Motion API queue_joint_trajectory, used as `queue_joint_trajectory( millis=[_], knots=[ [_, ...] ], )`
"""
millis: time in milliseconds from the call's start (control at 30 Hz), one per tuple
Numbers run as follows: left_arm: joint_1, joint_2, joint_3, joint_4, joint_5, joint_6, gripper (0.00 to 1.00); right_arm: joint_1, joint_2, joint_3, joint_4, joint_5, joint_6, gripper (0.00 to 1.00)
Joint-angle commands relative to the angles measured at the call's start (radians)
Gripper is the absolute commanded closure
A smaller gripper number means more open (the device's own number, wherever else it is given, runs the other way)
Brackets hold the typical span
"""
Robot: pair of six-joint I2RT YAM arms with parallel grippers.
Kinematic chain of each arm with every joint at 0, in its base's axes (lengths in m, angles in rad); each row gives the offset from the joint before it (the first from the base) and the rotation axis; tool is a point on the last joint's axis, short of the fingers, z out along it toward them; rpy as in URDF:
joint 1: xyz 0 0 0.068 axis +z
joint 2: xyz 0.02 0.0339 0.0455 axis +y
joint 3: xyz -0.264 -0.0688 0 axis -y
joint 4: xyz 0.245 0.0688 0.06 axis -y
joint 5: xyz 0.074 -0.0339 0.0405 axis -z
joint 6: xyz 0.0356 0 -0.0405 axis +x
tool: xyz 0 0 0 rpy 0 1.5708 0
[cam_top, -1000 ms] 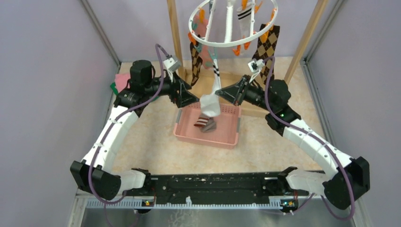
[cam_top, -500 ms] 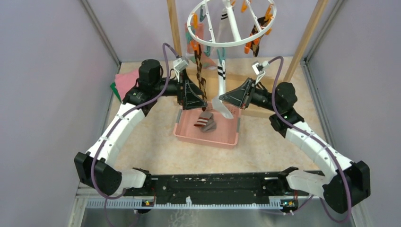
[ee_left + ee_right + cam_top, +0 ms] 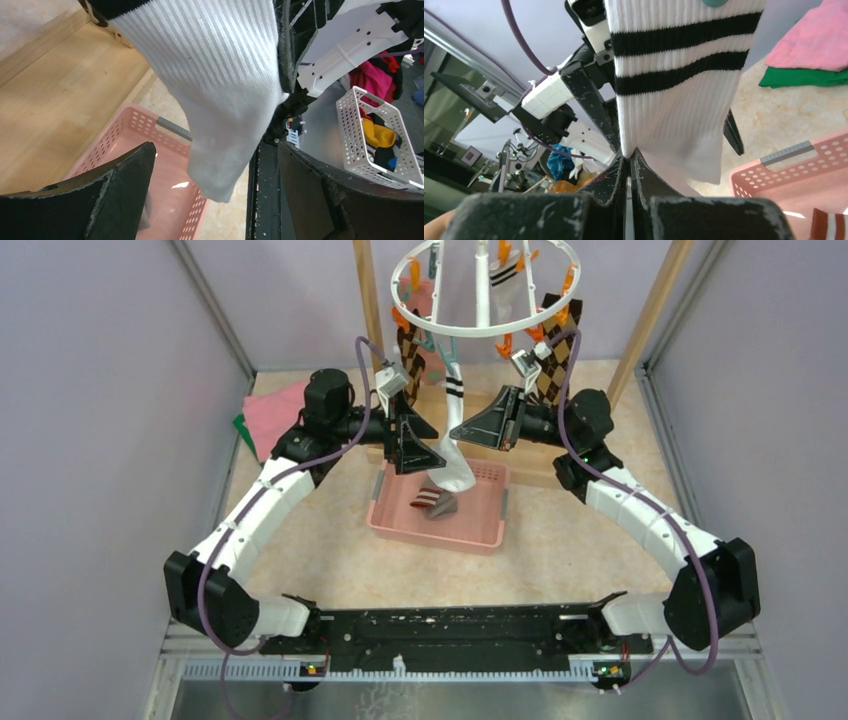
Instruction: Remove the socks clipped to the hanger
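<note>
Left gripper gapes wide before the white sock; right gripper shut at its edge, pink basket beneath

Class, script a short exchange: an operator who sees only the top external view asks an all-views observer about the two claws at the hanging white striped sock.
Operator: Is the left claw closed on the white sock?
Observer: No. The left wrist view shows it wide open, the sock's toe hanging between its fingers.
Operator: And the right claw?
Observer: Shut, in the right wrist view, tips meeting at the sock's edge below its black stripes.
</note>
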Motion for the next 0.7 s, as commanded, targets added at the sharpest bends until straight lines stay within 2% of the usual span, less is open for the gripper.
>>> queue_joint_trajectory(
  millis=[0,67,133,200,233,333,367,400,500,667],
  knots=[
    [-0.017,0.02,0.017,0.003,-0.035,0.102,0.03,0.007,0.018,0.043,0.112,-0.035,0.048,1.0],
    [-0.018,0.033,0.02,-0.001,-0.012,0.08,0.04,0.007,0.022,0.034,0.134,-0.03,0.059,1.0],
    [-0.021,0.035,0.02,0.036,0.006,0.036,0.12,0.007,0.026,0.026,0.137,-0.026,0.061,1.0],
    [-0.026,0.035,0.023,0.076,0.006,0.008,0.29,0.007,0.026,0.022,0.131,-0.022,0.052,1.0],
    [-0.027,0.036,0.032,0.079,0.0,0.006,0.41,0.007,0.022,0.022,0.1,-0.015,0.035,1.0],
    [-0.034,0.029,0.047,0.045,-0.04,0.042,0.85,0.007,-0.009,0.039,-0.066,0.051,-0.091,0.8],
    [-0.037,0.024,0.046,0.034,-0.059,0.056,0.95,0.007,-0.023,0.049,-0.128,0.087,-0.137,0.69],
    [-0.041,0.017,0.043,0.02,-0.079,0.07,1.0,0.007,-0.033,0.07,-0.199,0.131,-0.186,0.58],
    [-0.053,0.006,0.037,-0.024,-0.122,0.092,1.0,0.011,-0.061,0.124,-0.328,0.263,-0.3,0.33],
    [-0.088,-0.008,0.018,-0.042,-0.174,0.112,1.0,0.093,-0.091,0.219,-0.486,0.57,-0.486,0.19]
  ],
)
